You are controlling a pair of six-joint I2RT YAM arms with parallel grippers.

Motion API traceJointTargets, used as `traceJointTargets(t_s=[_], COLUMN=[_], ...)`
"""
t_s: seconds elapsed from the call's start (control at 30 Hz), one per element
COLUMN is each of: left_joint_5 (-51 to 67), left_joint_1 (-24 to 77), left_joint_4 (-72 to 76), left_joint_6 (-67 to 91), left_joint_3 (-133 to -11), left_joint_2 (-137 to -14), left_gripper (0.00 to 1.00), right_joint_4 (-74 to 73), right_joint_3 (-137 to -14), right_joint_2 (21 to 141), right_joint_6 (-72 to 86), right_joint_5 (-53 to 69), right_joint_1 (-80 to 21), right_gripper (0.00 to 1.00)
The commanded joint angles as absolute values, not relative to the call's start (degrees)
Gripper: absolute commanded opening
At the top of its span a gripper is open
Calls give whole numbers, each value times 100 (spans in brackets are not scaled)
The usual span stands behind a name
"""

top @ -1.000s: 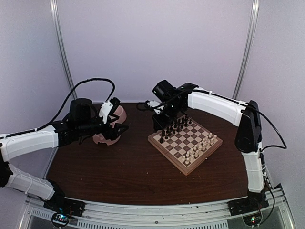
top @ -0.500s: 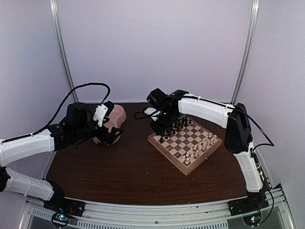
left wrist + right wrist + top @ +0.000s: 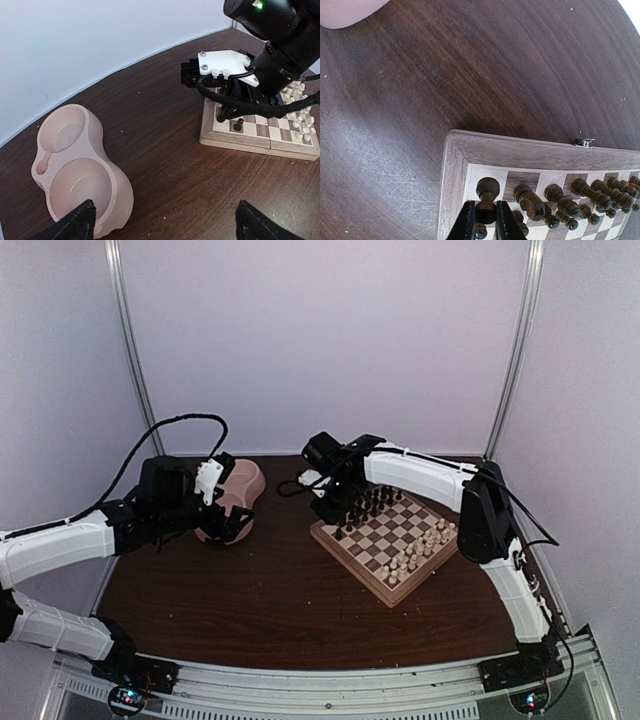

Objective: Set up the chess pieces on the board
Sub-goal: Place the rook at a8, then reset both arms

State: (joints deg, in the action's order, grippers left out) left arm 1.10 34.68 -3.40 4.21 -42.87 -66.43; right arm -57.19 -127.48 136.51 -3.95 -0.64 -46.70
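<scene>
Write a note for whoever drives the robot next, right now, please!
Left gripper: open, empty, at the pink double bowl, whose hollows look empty.
Right gripper: shut on a dark piece over the corner of the board.
Done: other dark pieces stand in rows along that edge, pale pieces along the opposite edge.
Left: set this piece on its square and let go. Too small to count whether any are missing.

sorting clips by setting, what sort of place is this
Probably a robot lab cell, not a home: plain white panels behind metal posts enclose a dark wooden table, with a left arm and right arm bolted to an aluminium rail at its near edge.
</scene>
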Motion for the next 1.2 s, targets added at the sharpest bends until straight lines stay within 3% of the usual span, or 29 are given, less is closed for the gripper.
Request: traceJointTargets(t_s=[0.0,0.4,0.5,0.6,0.93,1.17], left_joint_5=[-104,-67,-53,-44,-109,-442], left_joint_1=[3361,3287,3287,3287,3278,3263], left_joint_4=[-314,-355,-373,-386,-506,-496], left_joint_6=[545,605,624,633,615,760], left_joint_3=[-4468,-4474,-4469,-4469,-4434,-4384], left_joint_2=[-6705,-6766,-6789,-6790,-6770,-6710], left_gripper=[98,97,98,98,98,98], right_joint_4=[-5748,-5918,-5932,-5941,-6046,-5912], right_joint_3=[-12959,-12967,-12973,-12979,-13320,-13279], right_joint_2=[13844,13968,13966,13935,13817,13376], right_joint_6=[-484,-490,-487,-491,-573,-558], right_joint_5=[-285,-312,-295,-298,-356,-391], right_joint_1=[-4676,-4675,-4676,-4676,-4676,-4678], right_gripper=[4,5,11,25,32,51])
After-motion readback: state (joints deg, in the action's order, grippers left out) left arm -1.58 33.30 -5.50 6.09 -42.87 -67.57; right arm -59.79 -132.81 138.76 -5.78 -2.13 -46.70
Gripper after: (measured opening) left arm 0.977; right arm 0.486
